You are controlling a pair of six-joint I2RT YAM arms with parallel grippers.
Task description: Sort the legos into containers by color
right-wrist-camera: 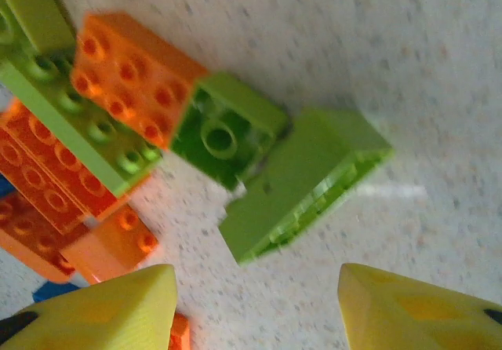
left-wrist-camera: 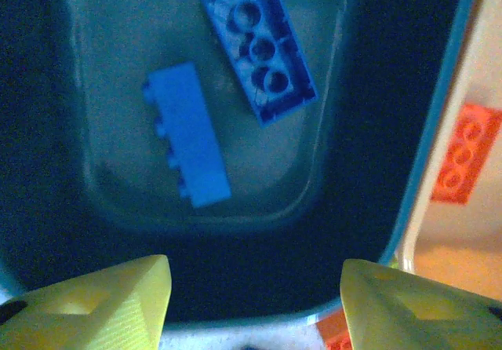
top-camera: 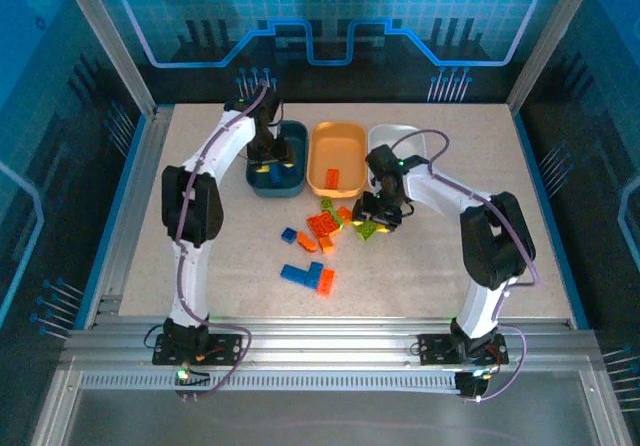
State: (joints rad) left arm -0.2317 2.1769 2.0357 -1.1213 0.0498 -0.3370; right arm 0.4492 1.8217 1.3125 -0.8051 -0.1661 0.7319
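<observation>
Teal tub (left-wrist-camera: 369,91) — apparently two blue bricks (left-wrist-camera: 188,134).

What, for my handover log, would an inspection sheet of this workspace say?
Surface: speckled beige table, carrying only the job's things.
Job's things: teal tub holds two blue bricks; orange tub holds an orange brick; white tub partly hidden behind the right arm; loose bricks in blue, orange and lime green piled mid-table.
Clutter: nothing seen.
Grippers: left gripper open above the teal tub, holding nothing; right gripper open above a lime green brick.
Cables: a purple cable runs along each arm.
Surroundings: aluminium frame, blue-lit panels behind.
</observation>
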